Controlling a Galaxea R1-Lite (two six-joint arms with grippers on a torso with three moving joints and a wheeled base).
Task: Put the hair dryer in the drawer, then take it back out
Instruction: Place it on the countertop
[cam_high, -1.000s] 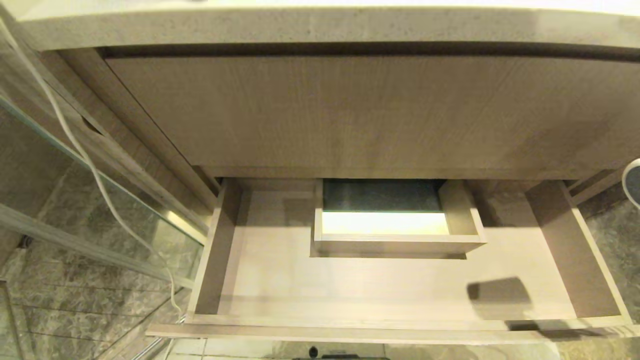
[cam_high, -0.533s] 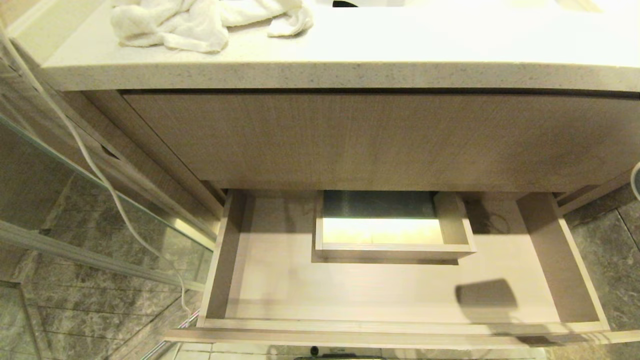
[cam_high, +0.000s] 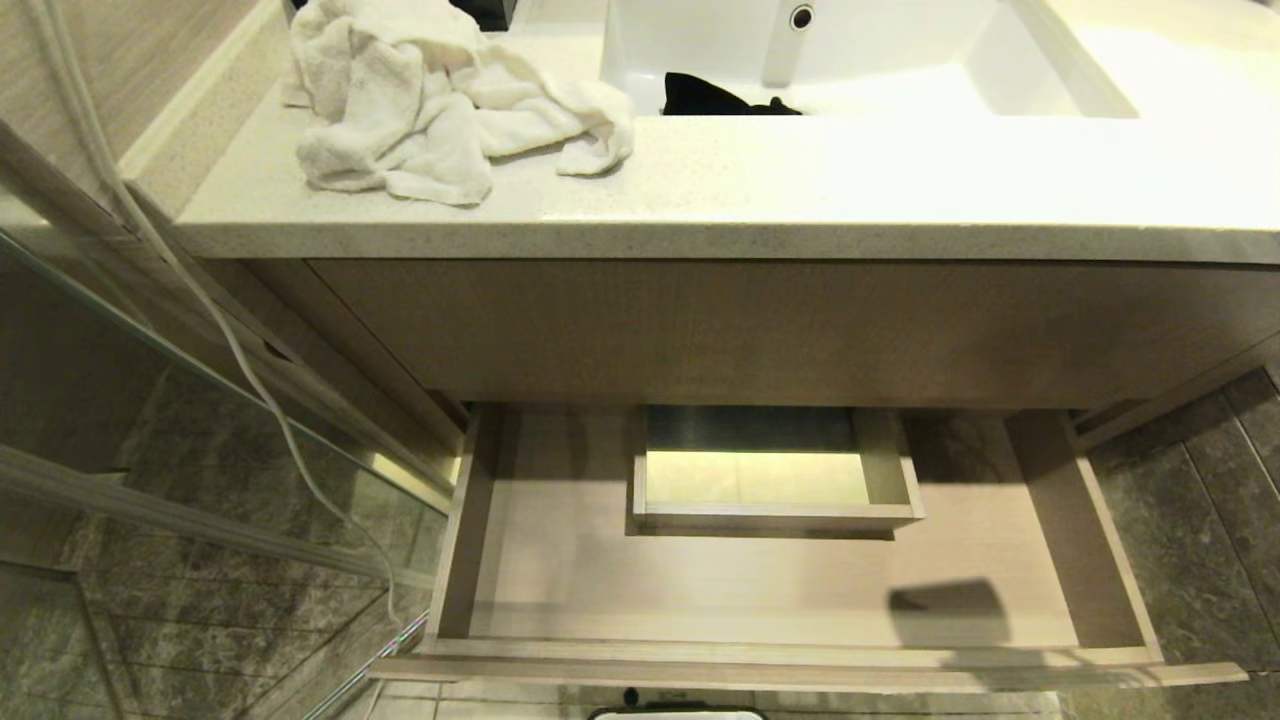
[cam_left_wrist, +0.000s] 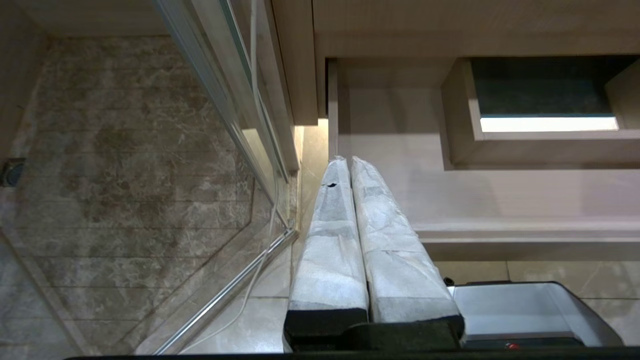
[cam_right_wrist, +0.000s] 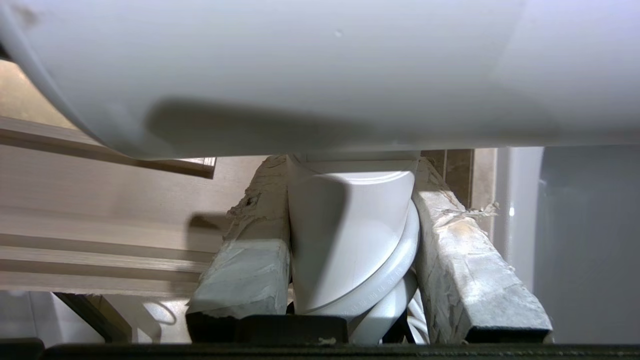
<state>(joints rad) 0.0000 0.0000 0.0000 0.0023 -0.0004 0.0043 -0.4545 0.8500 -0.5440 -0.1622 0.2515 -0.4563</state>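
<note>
Countertop (cam_high: 800, 190) newly visible; right gripper (cam_right_wrist: 350, 200) clamps hair dryer (cam_right_wrist: 350, 235) (left gripper (cam_left_wrist: 348, 165) closed).

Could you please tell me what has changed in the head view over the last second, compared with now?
The head camera has risen and tilted: the pale stone countertop, crumpled white towel and white sink basin have come into view. The wide light-brown wood-grain drawer stays open and empty. The right gripper keeps its fingers clamped on the small white hair dryer; the left gripper remains shut, idle.
</note>
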